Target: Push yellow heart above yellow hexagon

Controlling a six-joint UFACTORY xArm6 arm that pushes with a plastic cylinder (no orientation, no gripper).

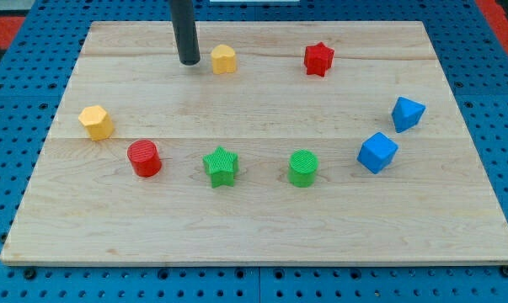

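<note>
The yellow heart (224,59) lies near the view's top, left of centre, on the wooden board (254,227). The yellow hexagon (96,122) lies at the view's left, lower than the heart and well apart from it. My tip (189,63) stands on the board just left of the yellow heart, with a small gap between them. The rod rises straight up out of the view's top.
A red star (318,59) lies right of the heart. A red cylinder (144,158), a green star (221,166) and a green cylinder (303,167) form a row below. Two blue blocks (408,113) (377,152) lie at the right. Blue pegboard surrounds the board.
</note>
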